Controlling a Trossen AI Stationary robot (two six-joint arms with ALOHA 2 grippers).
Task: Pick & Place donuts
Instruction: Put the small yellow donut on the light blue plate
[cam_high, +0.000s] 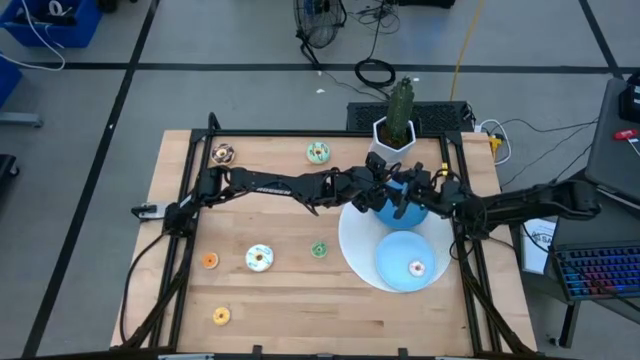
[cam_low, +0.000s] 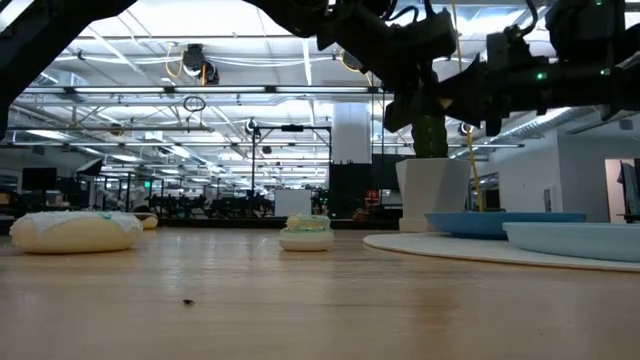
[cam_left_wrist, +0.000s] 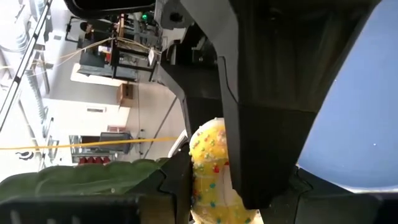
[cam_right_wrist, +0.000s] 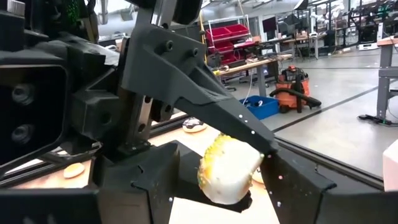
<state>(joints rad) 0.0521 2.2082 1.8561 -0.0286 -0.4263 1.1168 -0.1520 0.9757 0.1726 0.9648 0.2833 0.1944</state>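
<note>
Both grippers meet in the air above the far blue plate (cam_high: 392, 213). My left gripper (cam_high: 383, 192) (cam_left_wrist: 208, 193) is shut on a yellow sprinkled donut (cam_left_wrist: 210, 165) (cam_right_wrist: 227, 169). My right gripper (cam_high: 407, 197) (cam_right_wrist: 224, 183) is open, with its fingers standing on either side of the same donut. Other donuts lie flat on the table: chocolate (cam_high: 223, 153), green-white (cam_high: 318, 152), small green (cam_high: 318, 249) (cam_low: 307, 232), white (cam_high: 260, 257) (cam_low: 75, 230), orange (cam_high: 209, 261) and yellow (cam_high: 221, 316). One more donut (cam_high: 416, 267) lies on the near blue plate (cam_high: 392, 252). My left gripper pinches the yellow donut between its two fingers. One finger (cam_right_wrist: 217, 115) lies along the donut's upper edge (cam_right_wrist: 239, 144), and the other is hidden under it. The donut is lifted clear above the far plate. My right gripper's finger (cam_right_wrist: 292, 177) stands close to the donut's side; whether it touches, I cannot tell.
A large white disc (cam_high: 356, 248) carries both blue plates at the table's right. A potted cactus (cam_high: 398, 118) stands at the far edge, just behind the two grippers. Bare wood lies between the loose donuts on the left half.
</note>
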